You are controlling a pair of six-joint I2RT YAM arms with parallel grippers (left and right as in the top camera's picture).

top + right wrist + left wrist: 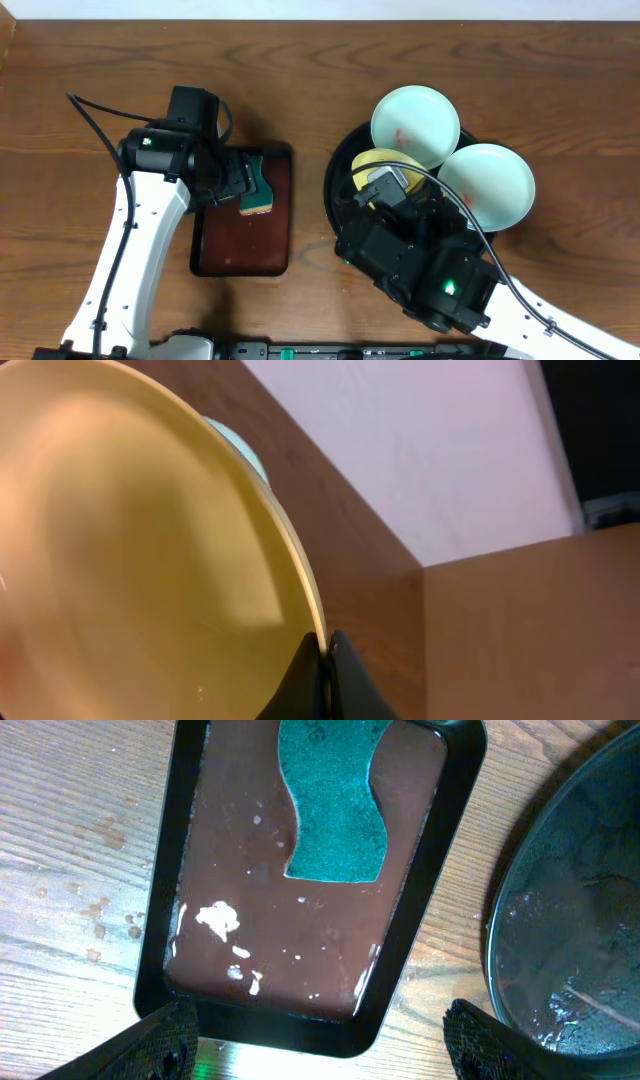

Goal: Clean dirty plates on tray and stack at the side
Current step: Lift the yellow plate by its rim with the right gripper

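My right gripper (pixel 328 645) is shut on the rim of the pale yellow plate (pixel 130 550), which is tilted up on edge. From overhead, this yellow plate (pixel 383 163) is over the round black tray (pixel 336 172), partly under my right arm. Two mint plates (pixel 415 120) (pixel 488 185) lie on the tray's far and right sides, the far one with red smears. My left gripper (pixel 320 1032) is open above the small brown tray (pixel 290 920), with nothing between its fingers (pixel 165 1035). A green sponge (pixel 335 810) lies flat in that tray.
The small brown tray (pixel 243 240) sits left of the black tray and has white foam spots. The wet rim of the black tray (pixel 505 920) shows at the right of the left wrist view. Bare wood tabletop (pixel 90 60) surrounds both.
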